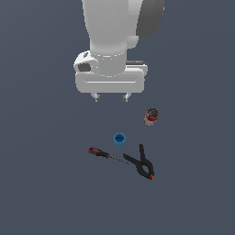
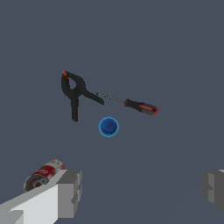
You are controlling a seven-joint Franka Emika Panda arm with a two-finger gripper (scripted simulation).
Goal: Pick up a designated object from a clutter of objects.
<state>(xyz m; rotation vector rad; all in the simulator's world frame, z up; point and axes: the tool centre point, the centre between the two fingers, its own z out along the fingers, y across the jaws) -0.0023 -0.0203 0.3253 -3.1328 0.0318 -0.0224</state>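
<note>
A plain, uniform dark grey-blue surface (image 1: 46, 193) fills both views; no walls or room features are seen. The gripper (image 1: 110, 97) is held above it, fingers spread wide, nothing between them. The blue cup (image 1: 120, 139) stands upright near the screwdriver (image 1: 106, 155) and clamp (image 1: 142, 163), apart from the can (image 1: 151, 116).

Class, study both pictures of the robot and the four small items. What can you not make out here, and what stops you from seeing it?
- Arm: exterior view, cut off by the top edge.
- Can label: too small to read; in the wrist view a finger covers part of the can.
- Gripper: wrist view, the second finger is cut by the picture's edge.
- Blue cup interior: exterior view, too small.
- Screwdriver tip: whether it touches the clamp is unclear.
</note>
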